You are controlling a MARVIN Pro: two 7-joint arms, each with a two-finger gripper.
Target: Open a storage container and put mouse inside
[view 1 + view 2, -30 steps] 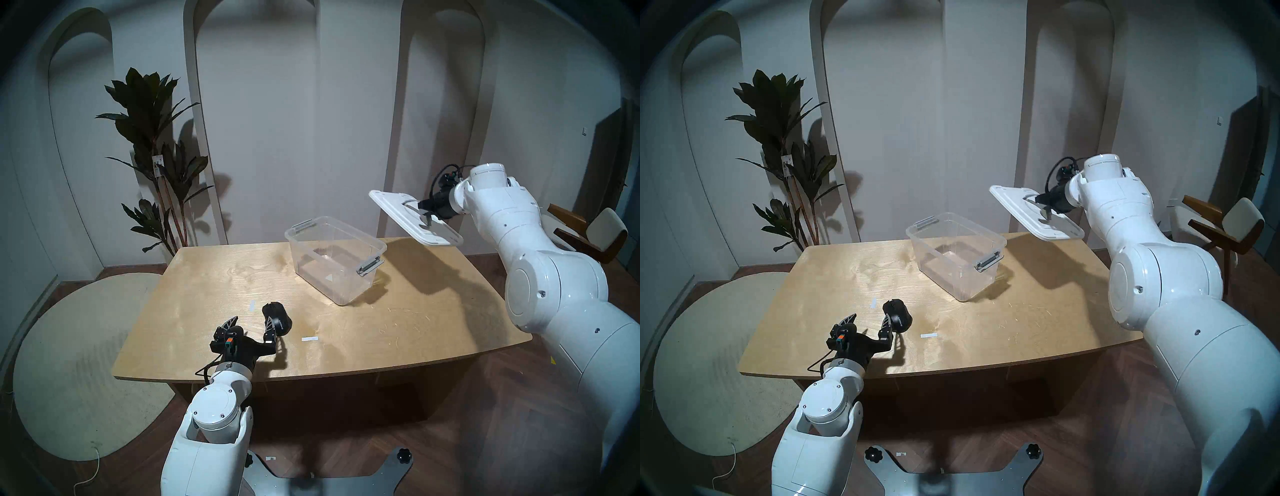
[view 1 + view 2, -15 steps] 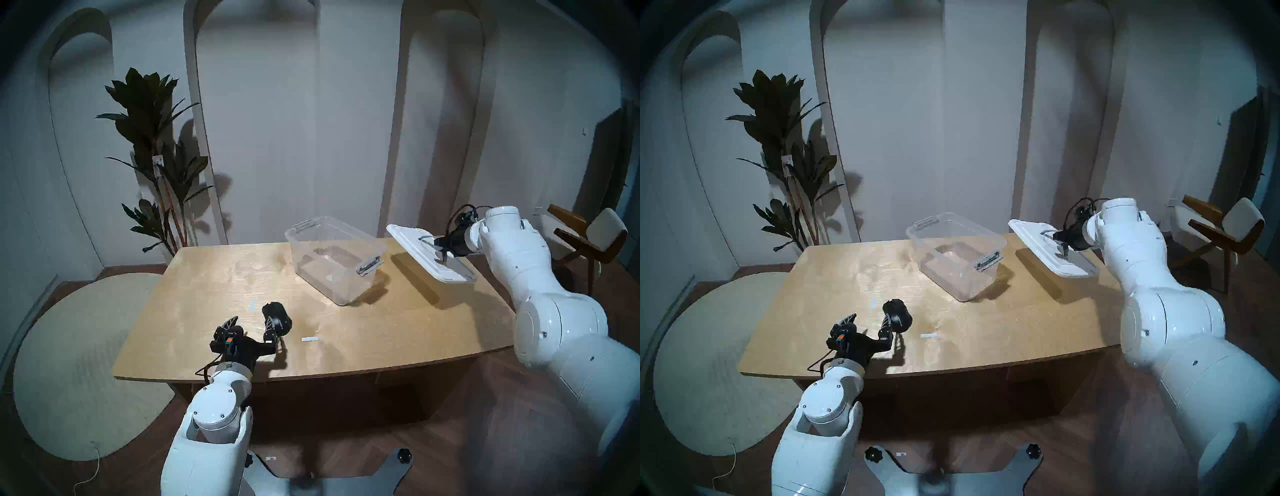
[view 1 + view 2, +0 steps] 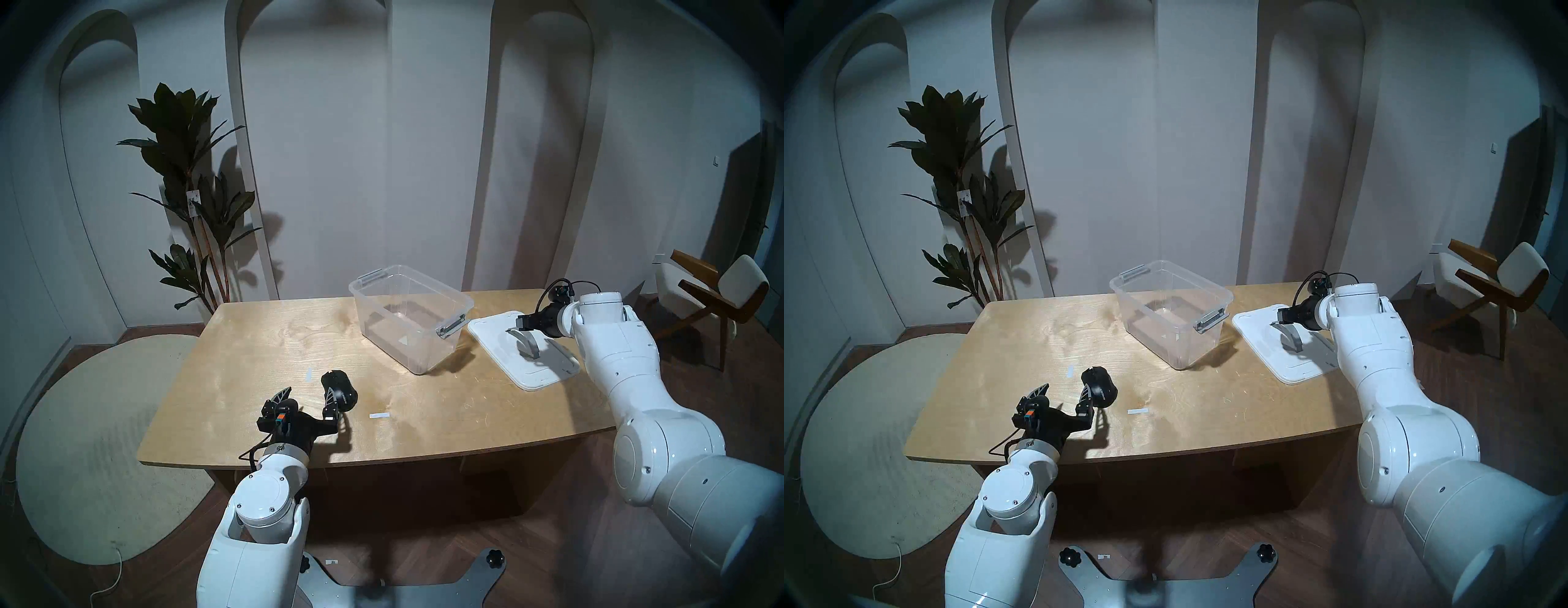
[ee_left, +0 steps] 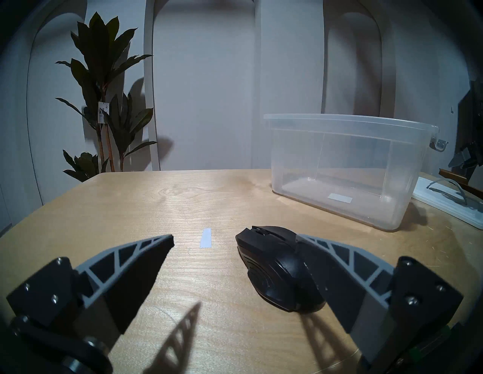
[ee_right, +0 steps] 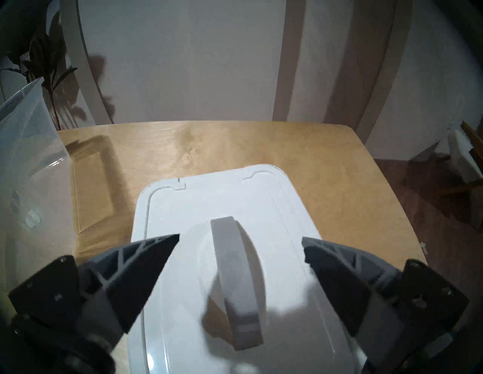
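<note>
Wooden surface [image 3: 263, 339] carries everything. Nearest, the left end effector [image 4: 230, 250] hangs spread wide and empty; the mouse [image 4: 277, 266] lies below and just beyond the right finger, its long axis roughly along the fingers. Beyond and rightward stands the storage container [image 3: 409, 316], uncovered. Farther right, the right end effector [image 5: 240, 248] is released, straddling the handle of the lid [image 3: 524, 352], which lies flat.

lid [image 3: 1276, 339] lies flat on table [image 3: 1038, 339], just right of open storage container [image 3: 1170, 314]; mouse [image 3: 1100, 387] near left gripper [image 3: 1064, 392].
</note>
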